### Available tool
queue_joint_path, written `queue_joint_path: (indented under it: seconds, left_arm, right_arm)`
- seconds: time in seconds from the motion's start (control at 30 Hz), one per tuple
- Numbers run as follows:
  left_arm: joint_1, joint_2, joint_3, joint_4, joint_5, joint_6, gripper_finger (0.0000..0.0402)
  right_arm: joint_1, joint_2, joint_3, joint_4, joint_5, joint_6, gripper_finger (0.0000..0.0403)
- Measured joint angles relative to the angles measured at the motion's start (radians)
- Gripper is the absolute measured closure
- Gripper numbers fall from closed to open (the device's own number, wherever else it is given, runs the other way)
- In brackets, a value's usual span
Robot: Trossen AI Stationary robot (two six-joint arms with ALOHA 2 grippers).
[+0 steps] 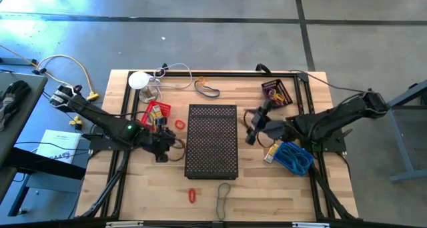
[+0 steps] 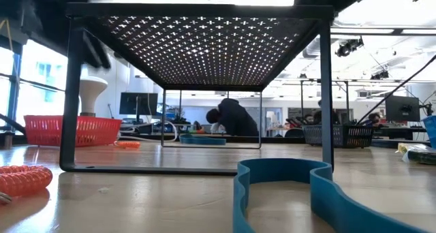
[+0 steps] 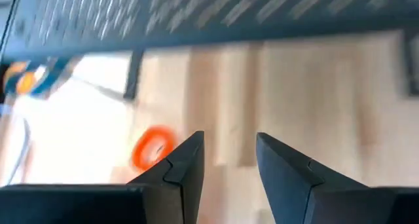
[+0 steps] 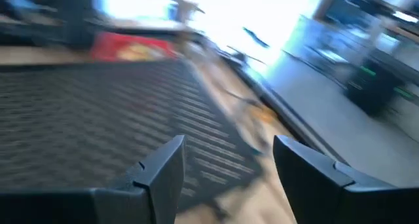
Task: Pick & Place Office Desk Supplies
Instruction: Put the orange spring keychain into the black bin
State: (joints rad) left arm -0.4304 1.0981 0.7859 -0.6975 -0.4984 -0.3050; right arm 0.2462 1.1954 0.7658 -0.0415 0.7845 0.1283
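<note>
My left gripper (image 1: 172,147) is open and empty, well above the table just left of the black perforated stand (image 1: 212,140). In its wrist view (image 3: 229,140) an orange loop (image 3: 152,147) lies on the wood beside the fingers; the loop also shows in the high view (image 1: 179,124). My right gripper (image 1: 251,125) is open and empty at the stand's right side, above its perforated top (image 4: 98,119). A red loop (image 1: 193,195) and a thin dark band (image 1: 223,193) lie flat near the front edge. Another band (image 1: 207,89) lies at the back.
A red basket (image 1: 155,115) stands left of the stand, a dark tray with small items (image 1: 277,93) at the back right, and a blue basket (image 1: 293,157) at the right. A white round disc with cords (image 1: 138,80) sits at the back left. A black frame rims the table.
</note>
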Motion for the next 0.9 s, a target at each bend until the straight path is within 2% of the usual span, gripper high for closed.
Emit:
queue_joint_path:
  seconds: [0.23,0.37,0.67,0.9]
  left_arm:
    - [0.158,0.0,-0.093,0.031,0.013,0.009,0.0271]
    - [0.241,0.0,-0.119,0.052,0.024,0.093,0.0271]
    - [0.414,0.001,-0.198,0.212,0.209,0.286,0.0271]
    - [0.48,0.01,-0.25,0.286,0.264,0.316,0.0271]
  right_arm:
    - [0.076,0.0,0.0,0.185,-0.186,-0.188,0.0184]
    - [0.101,0.0,0.0,0.254,-0.256,-0.303,0.0184]
    - [0.09,0.0,0.0,0.313,-0.413,-0.401,0.0184]
    - [0.036,0.0,0.0,0.33,-0.57,-0.453,0.0184]
